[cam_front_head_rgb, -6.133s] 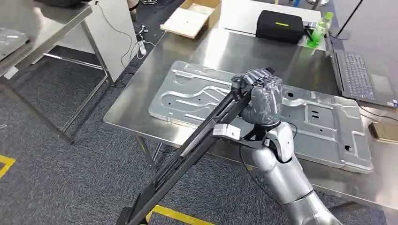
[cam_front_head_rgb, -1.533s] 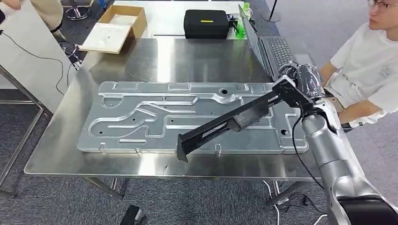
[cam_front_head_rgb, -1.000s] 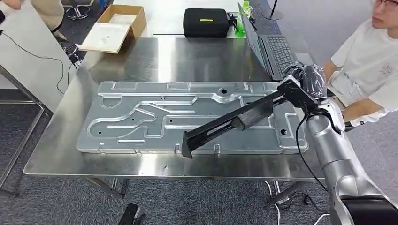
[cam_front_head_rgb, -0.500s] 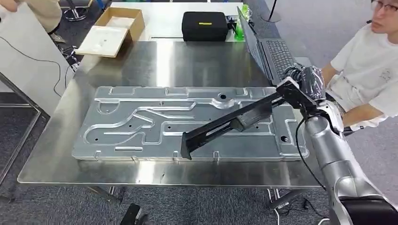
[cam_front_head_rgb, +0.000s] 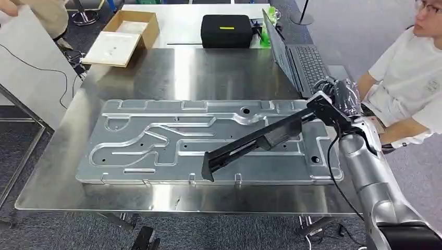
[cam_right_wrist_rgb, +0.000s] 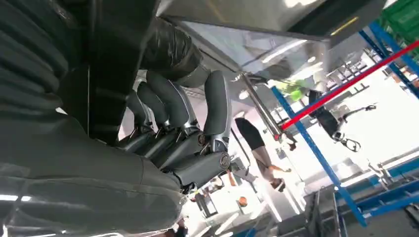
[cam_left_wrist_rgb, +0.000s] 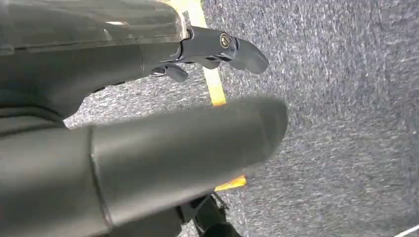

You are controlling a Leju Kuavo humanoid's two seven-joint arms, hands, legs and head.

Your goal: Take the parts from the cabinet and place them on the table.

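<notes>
My right hand (cam_front_head_rgb: 345, 97) grips one end of a long black bar part (cam_front_head_rgb: 258, 139) at the table's right side. The bar slants down and to the left over a large stamped silver metal panel (cam_front_head_rgb: 156, 140) lying flat on the steel table (cam_front_head_rgb: 219, 67). Its free end hangs just above the panel's near edge. In the right wrist view the fingers (cam_right_wrist_rgb: 178, 111) curl around the black bar (cam_right_wrist_rgb: 113, 64). My left hand (cam_left_wrist_rgb: 148, 148) hangs over grey carpet, its thumb and fingers apart, holding nothing.
A person in a white shirt (cam_front_head_rgb: 412, 73) sits close to my right arm. A laptop (cam_front_head_rgb: 299, 57), a black case (cam_front_head_rgb: 226, 30) and a green bottle (cam_front_head_rgb: 266, 32) stand at the table's far side. A cardboard box (cam_front_head_rgb: 122, 34) sits at the far left.
The camera has turned from the table's corner to face the table squarely. The bar, once trailing toward the floor, now lies over the panel; in the last second it shifted slightly.
</notes>
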